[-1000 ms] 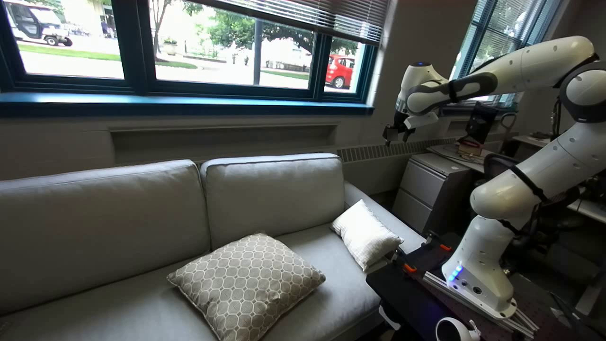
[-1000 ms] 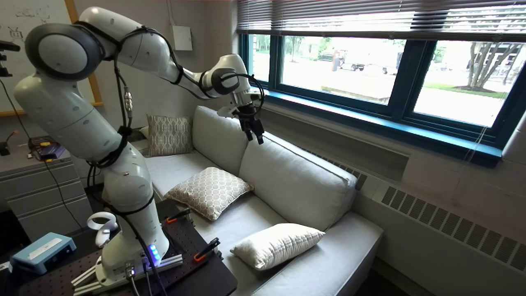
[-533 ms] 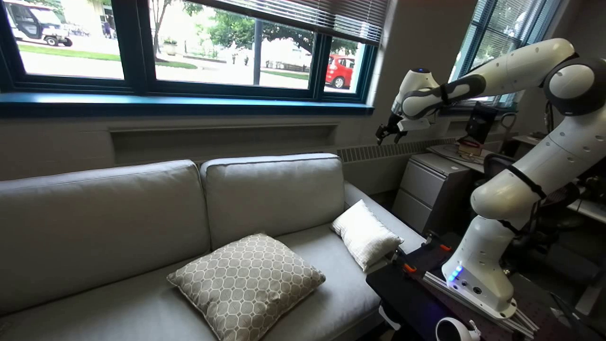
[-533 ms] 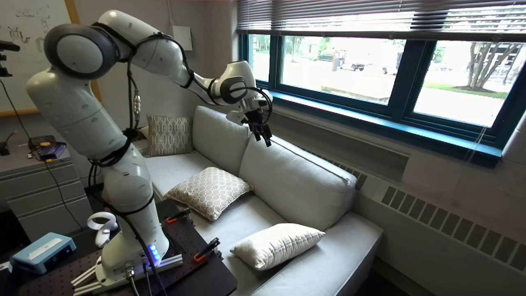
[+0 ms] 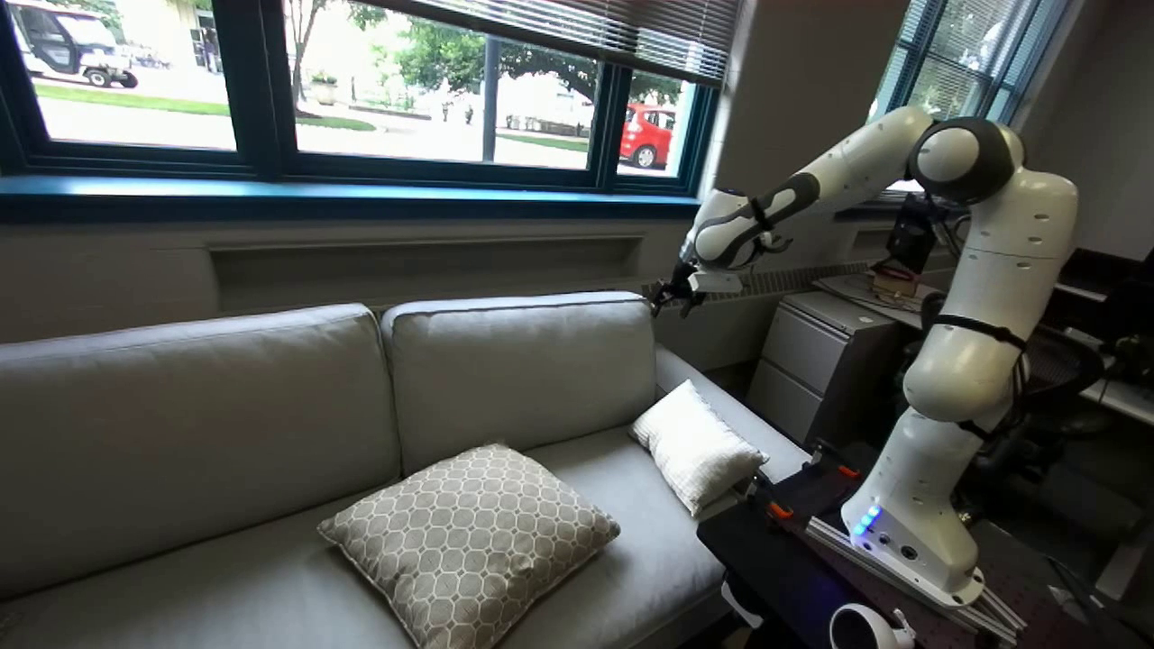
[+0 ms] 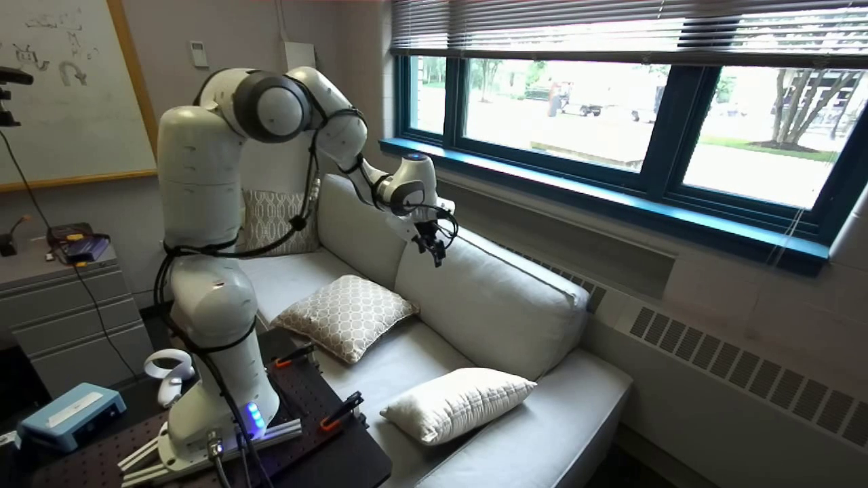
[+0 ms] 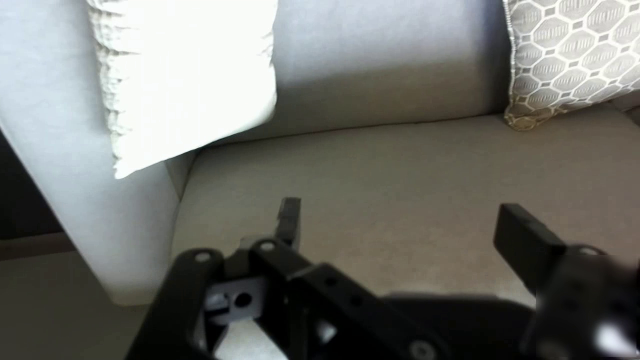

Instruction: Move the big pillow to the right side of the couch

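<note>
The big pillow [image 5: 473, 541] has a tan lattice cover and lies flat on the seat of the couch [image 5: 523, 370]. It also shows in an exterior view [image 6: 347, 315], mid-couch, and its corner shows at the top right of the wrist view [image 7: 575, 50]. My gripper [image 5: 672, 308] is in the air near the top of the back cushion, well away from the big pillow. The gripper also shows in front of the couch back [image 6: 431, 254]. In the wrist view the gripper's fingers [image 7: 397, 225] are wide apart, with only the couch [image 7: 375, 190] behind them.
The smaller white pillow [image 5: 699, 446] rests by the couch arm; it shows in the wrist view [image 7: 190, 75] too. Another patterned pillow [image 6: 274, 230] stands at the couch's far end. The black base table [image 6: 325, 434] with clamps adjoins the couch front. A window sill [image 6: 610, 196] runs behind.
The arm has swung toward the couch and the gripper has come lower, down to about the top of the back cushion. The pillows have not moved.
</note>
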Robot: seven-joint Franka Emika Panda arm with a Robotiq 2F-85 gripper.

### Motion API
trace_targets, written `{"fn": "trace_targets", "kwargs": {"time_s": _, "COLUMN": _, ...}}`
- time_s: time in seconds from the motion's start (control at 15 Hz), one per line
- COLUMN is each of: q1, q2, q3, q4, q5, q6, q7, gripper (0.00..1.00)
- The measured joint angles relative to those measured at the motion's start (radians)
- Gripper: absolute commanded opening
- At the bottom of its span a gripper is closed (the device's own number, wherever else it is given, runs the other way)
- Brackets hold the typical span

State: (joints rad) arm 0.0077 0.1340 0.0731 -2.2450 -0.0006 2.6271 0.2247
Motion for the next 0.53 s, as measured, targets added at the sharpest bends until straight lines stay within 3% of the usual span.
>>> {"fn": "trace_targets", "kwargs": {"time_s": 0.53, "q1": 0.041, "q2": 0.364, "q3": 0.057, "q4": 0.246, "q5": 0.146, "q6": -0.028, "q7": -0.115, "gripper": 1.0}}
